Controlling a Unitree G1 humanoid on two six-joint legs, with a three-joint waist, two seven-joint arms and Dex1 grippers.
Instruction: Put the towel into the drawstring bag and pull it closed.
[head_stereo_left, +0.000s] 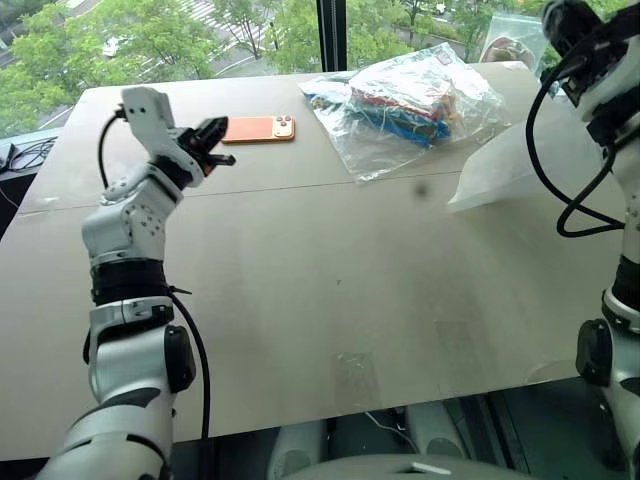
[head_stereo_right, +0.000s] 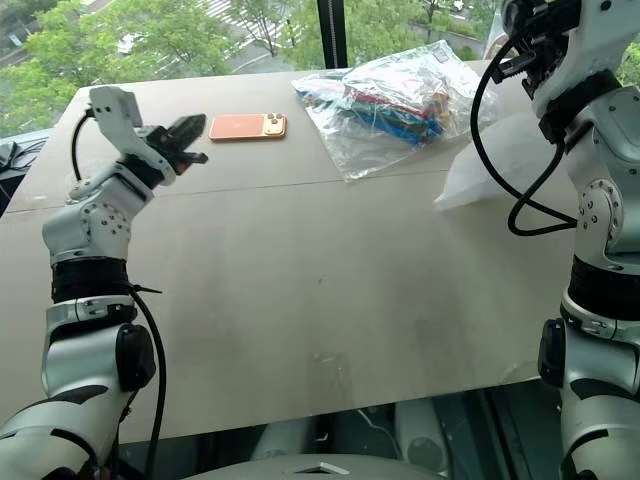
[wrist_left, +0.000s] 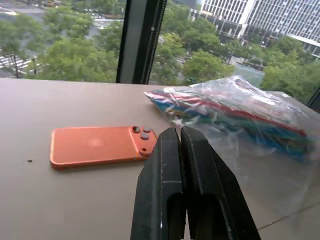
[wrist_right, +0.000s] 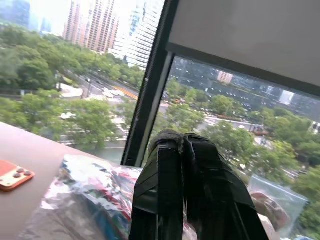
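Hovering above bench (head_stereo_left: 300, 300), both pincers clamped tight, holding nothing. Drawstring bag (head_stereo_right: 500, 165) lies flat beside clear plastic bag (head_stereo_right: 395, 100), below right pincer (head_stereo_right: 528, 40), far from left pincer (head_stereo_left: 212, 140). Towel unseen.

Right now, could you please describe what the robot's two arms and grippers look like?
Both arms are built of glossy white shells with black joint bands and a black disc at each elbow. A loose black cable loops along each forearm. The left gripper has two black, tapering fingers. The right gripper has black fingers wrapped in black tape.
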